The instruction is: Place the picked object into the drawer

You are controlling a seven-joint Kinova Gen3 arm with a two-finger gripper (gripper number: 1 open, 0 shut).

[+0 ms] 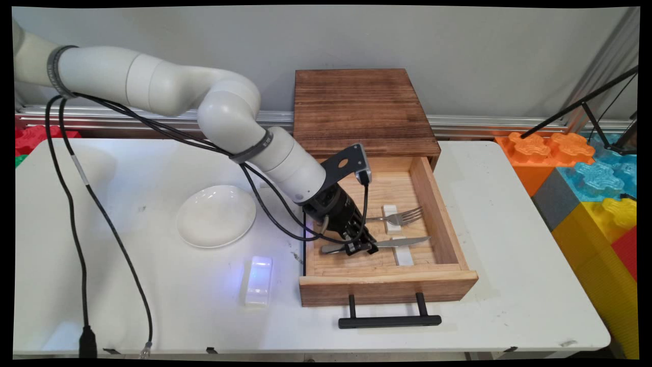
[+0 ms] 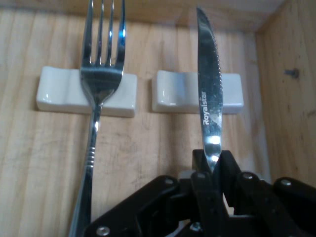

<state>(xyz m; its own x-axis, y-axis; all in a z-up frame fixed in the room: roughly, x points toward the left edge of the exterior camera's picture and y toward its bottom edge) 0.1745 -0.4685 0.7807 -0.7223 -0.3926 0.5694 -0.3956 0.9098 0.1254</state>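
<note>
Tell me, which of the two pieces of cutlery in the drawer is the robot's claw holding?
The knife. The gripper is shut on its handle, its blade lying over a white rest. The fork beside it lies untouched on the other rest.

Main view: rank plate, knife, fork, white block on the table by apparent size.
1. Plate, clearly largest.
2. Knife, held in the gripper, handle partly hidden.
3. White block.
Fork is partly hidden by the gripper, so it cannot be placed.
</note>
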